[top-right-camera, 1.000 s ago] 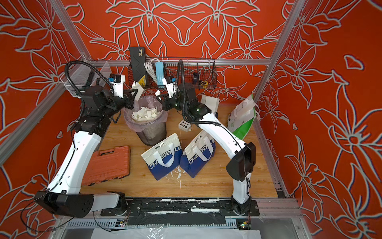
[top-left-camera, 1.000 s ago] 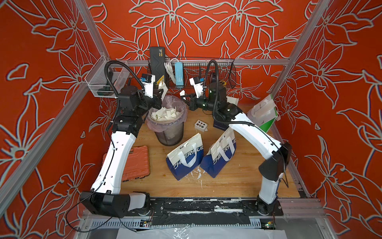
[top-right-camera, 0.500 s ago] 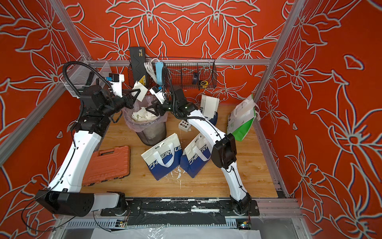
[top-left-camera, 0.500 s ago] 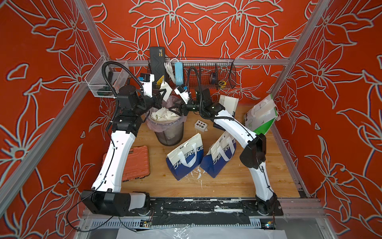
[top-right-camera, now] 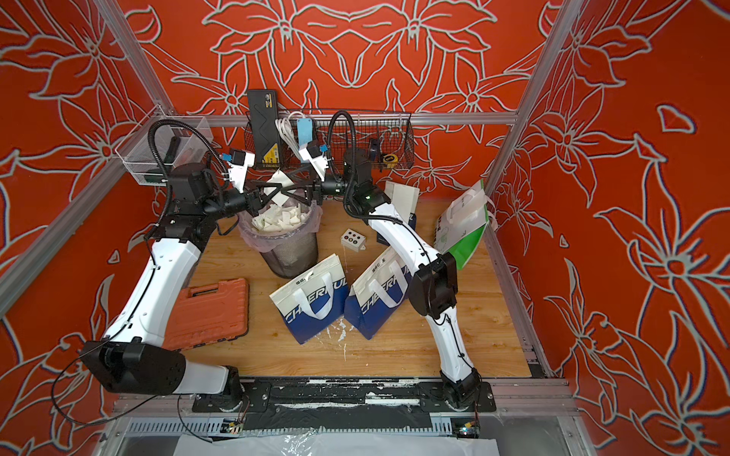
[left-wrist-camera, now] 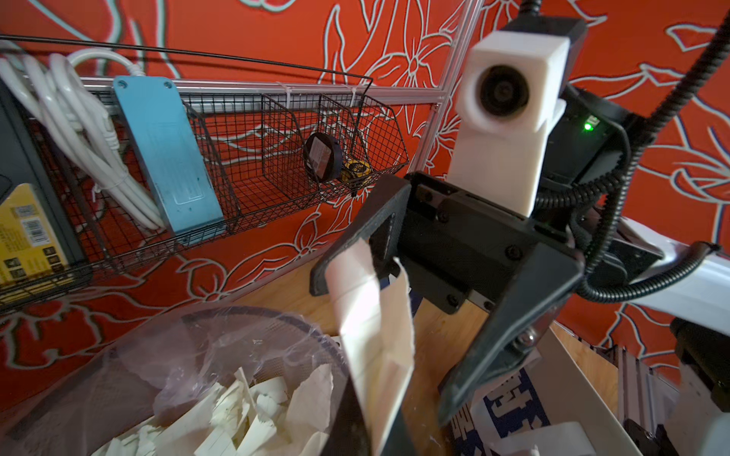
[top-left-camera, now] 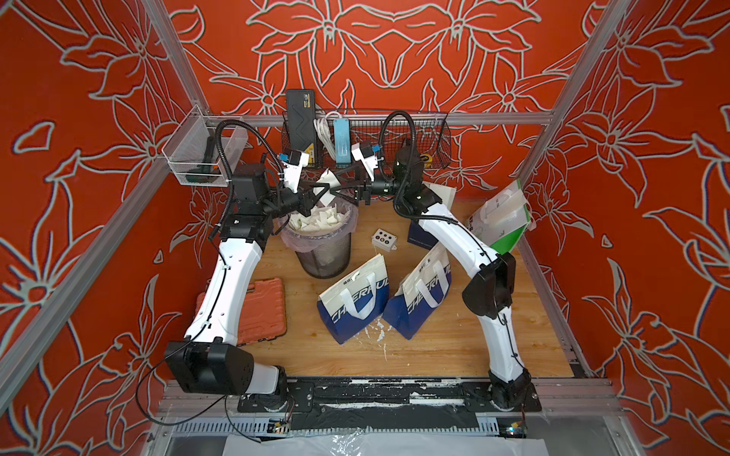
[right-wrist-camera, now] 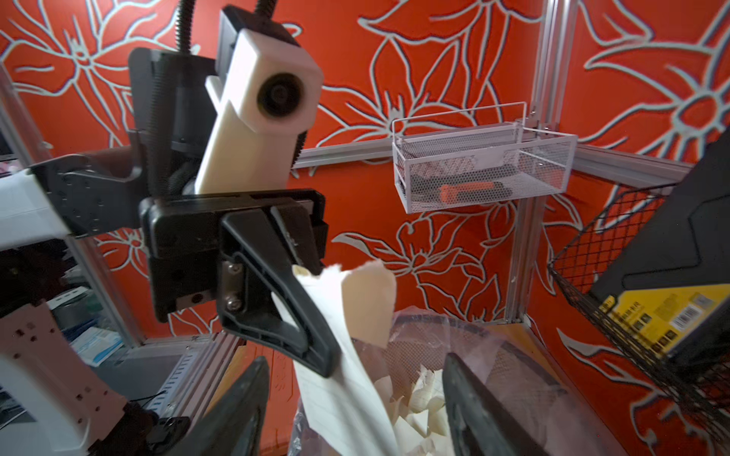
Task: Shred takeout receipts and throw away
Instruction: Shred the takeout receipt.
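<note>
Tearing is the step in hand: the left gripper clenches a takeout receipt whose free end hangs between the spread, empty jaws of the right gripper — next, likely, the right must clamp just beside the left's tips and tear above the bin beneath them.
</note>
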Motion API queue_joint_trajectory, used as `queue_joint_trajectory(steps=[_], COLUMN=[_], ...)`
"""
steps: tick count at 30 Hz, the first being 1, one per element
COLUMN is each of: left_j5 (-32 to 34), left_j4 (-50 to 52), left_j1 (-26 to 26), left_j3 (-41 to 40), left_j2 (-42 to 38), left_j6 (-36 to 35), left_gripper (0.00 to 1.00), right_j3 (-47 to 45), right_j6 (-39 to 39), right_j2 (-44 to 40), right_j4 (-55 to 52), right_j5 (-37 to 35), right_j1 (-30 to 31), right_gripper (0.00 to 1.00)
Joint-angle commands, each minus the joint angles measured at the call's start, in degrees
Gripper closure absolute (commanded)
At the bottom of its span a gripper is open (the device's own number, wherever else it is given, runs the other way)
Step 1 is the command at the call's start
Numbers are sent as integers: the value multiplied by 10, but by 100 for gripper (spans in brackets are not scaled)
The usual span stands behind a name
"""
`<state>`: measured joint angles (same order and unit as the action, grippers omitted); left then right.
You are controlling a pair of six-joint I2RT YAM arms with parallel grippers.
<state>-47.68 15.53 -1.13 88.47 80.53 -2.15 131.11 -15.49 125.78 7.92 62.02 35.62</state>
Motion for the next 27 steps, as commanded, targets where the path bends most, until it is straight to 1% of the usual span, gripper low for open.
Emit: queue_joint_trajectory(steps=[1, 3, 9, 13, 15, 16, 19, 21, 23, 27], left_j5=[-32, -27, -28, -35, -33, -34, -42, -40, -41, -49], left_j4=[27, 32, 29, 28, 28, 27, 10, 7, 5, 0], left_j1=[-1, -1, -1, -1, -1, -1, -1, 0, -1, -1], left_j3=[4, 3, 2, -3, -7, -7, -8, -5, -5, -11], left_j2=[-12, -11, -14, -17, -20, -20, -25, -25, -26, -33], left_j6=[-37, -40, -40, -40, -41, -39, -24, -17, -11, -6], left_gripper=[100, 100, 100, 100, 100, 100, 100, 100, 88, 75], right_j3=[24, 27, 52, 66, 73, 74, 77, 77, 76, 74], right_j6=[0, -20, -64, -88, -86, -77, -8, 22, 45, 99], right_j2=[7, 5, 18, 27, 27, 27, 20, 15, 8, -9], right_j4=[8, 24, 37, 44, 34, 20, -63, -98, -116, -163], right_j5=[71, 85, 90, 91, 92, 90, 78, 69, 55, 20], right_j1=[2, 0, -4, -4, -3, -4, -3, -3, -4, -6], right_gripper=[37, 47, 76, 88, 98, 100, 100, 100, 100, 100])
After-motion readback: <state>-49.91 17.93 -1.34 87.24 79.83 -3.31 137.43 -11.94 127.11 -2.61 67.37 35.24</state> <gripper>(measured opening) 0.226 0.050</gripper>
